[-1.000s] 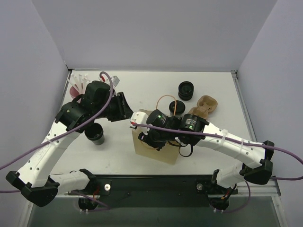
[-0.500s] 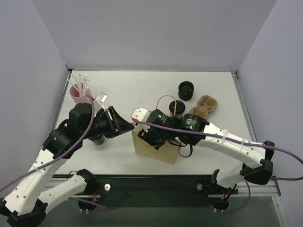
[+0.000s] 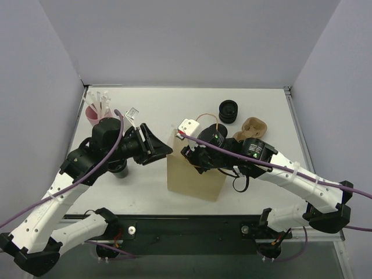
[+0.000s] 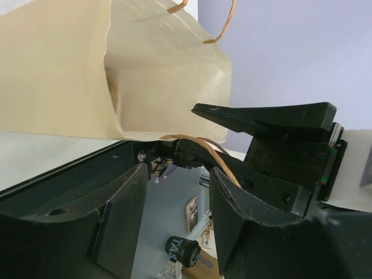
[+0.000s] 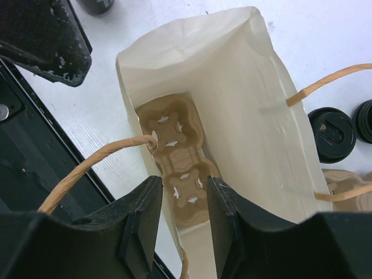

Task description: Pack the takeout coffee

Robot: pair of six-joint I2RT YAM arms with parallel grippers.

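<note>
1. Takeout coffee [image 3: 120,169]: one black cup. It stands on the tabletop [image 3: 168,104], outside the brown paper bag [image 3: 195,177] and to its left.
2. Other counts:
   - One bag with two handles.
   - Two pulp carriers: the inner carrier [image 5: 177,157] lies at the bottom of the bag, and the outer carrier [image 3: 254,128] lies on the tabletop beyond it.
   - One pink cup of white sticks [image 3: 93,115].
   - One stack of black ribbed rings [image 3: 228,110].
3. Hard to make out:
   - From above, the left arm covers most of the coffee, so only a dark part of it shows and its lid cannot be made out.
   - How many rings are in the stack cannot be told.
   - The right claw's fingertips are hidden from above by its own wrist.
4. Left claw [image 4: 177,170]: the jaws stand apart with nothing between them, pointing at the bag. The coffee sits behind this claw, under the forearm, on the side away from the bag.
5. Right claw [image 5: 183,183]: it hangs over the open bag mouth, jaws apart, clamping nothing.
   - One handle [image 5: 96,165] runs past the outside of one finger; whether it is hooked there I cannot tell.
   - The coffee is well apart from this claw, with the left claw between them.
</note>
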